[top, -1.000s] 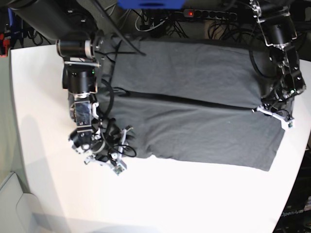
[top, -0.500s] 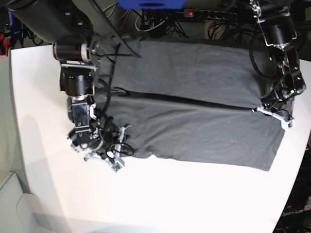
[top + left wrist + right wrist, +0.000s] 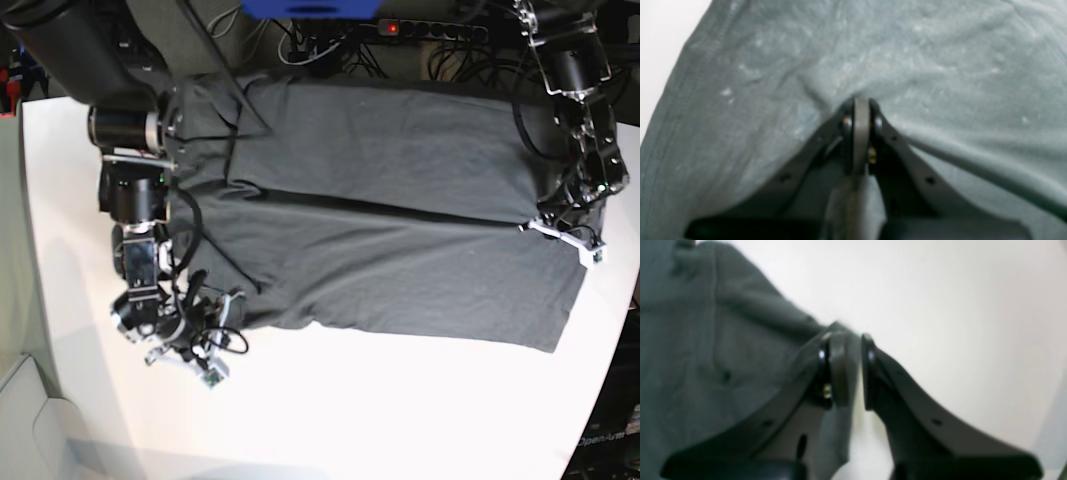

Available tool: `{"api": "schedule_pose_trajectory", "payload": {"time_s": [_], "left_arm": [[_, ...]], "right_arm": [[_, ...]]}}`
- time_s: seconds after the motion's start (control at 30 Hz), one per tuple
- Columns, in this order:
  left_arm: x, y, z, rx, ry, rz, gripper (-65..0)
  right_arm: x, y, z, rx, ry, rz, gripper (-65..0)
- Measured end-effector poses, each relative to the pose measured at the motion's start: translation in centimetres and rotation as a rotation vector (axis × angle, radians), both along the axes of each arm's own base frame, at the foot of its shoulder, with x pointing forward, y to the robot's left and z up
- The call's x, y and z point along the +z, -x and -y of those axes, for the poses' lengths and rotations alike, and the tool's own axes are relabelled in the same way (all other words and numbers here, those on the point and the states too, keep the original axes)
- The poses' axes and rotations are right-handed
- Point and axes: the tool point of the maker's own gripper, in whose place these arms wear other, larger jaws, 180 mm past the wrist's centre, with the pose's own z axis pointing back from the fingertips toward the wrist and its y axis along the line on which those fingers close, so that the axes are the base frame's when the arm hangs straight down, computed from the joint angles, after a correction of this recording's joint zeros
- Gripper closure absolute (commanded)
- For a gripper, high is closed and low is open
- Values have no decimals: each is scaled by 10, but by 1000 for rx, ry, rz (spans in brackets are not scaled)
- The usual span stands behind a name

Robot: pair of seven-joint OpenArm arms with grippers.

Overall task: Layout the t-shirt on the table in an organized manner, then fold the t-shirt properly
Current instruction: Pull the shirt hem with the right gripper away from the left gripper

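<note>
The dark grey t-shirt (image 3: 400, 190) lies spread wide across the white table (image 3: 350, 420), with a long crease running across its middle. My right gripper (image 3: 228, 335) is at the shirt's near-left corner. In the right wrist view this gripper (image 3: 846, 350) is shut on the t-shirt's (image 3: 690, 356) edge, over bare table (image 3: 940, 306). My left gripper (image 3: 548, 228) sits at the right end of the crease. In the left wrist view it (image 3: 858, 106) is shut on a pinched fold of the t-shirt (image 3: 940, 66).
A power strip (image 3: 430, 30) with a red light and tangled cables lies behind the table's far edge. A pale grey object (image 3: 30, 420) stands off the table's near-left corner. The table's rounded edge runs close to the shirt's right end.
My right gripper has closed on the shirt's corner and moved left and nearer, dragging the shirt's left end with it. The left arm has stayed put.
</note>
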Motion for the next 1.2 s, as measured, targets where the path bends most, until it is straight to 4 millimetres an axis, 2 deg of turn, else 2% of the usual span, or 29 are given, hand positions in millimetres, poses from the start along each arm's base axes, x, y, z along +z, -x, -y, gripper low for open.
{"api": "schedule_pose_trajectory", "payload": {"time_s": [0.17,0.23,0.33,0.47,0.53,0.7,0.93,1.07,1.2], "left_arm": [[-1,1,0,0,-3,3,0],[-1,1,0,0,-3,3,0],[-1,2,-1,1,-4,3,0],[-1,2,-1,-2,-5,6,0],[-1,2,-1,-2,-5,6,0],[-1,2,-1,-2,-6,7,0],[-1,2,-1,-2,-6,6,0],[-1,2,0,-2,-5,6,0],[-1,2,-1,-2,-5,7,0]], "right_arm": [[32,-23,15,-59,-37,64,-64],[36,-26,18,-70,-26,54,-84],[19,-13,14,-68,32,-29,-162],[-16,16,-17,-16,35,-130,-263],[-18,22,-23,-17,25,-125,-269],[-10,20,-23,-20,20,-87,-273],[-27,29,-26,-13,14,-138,-273],[-24,26,-30,-5,-18,-100,-273],[-31,30,-28,-36,-30,-86,-273]]}}
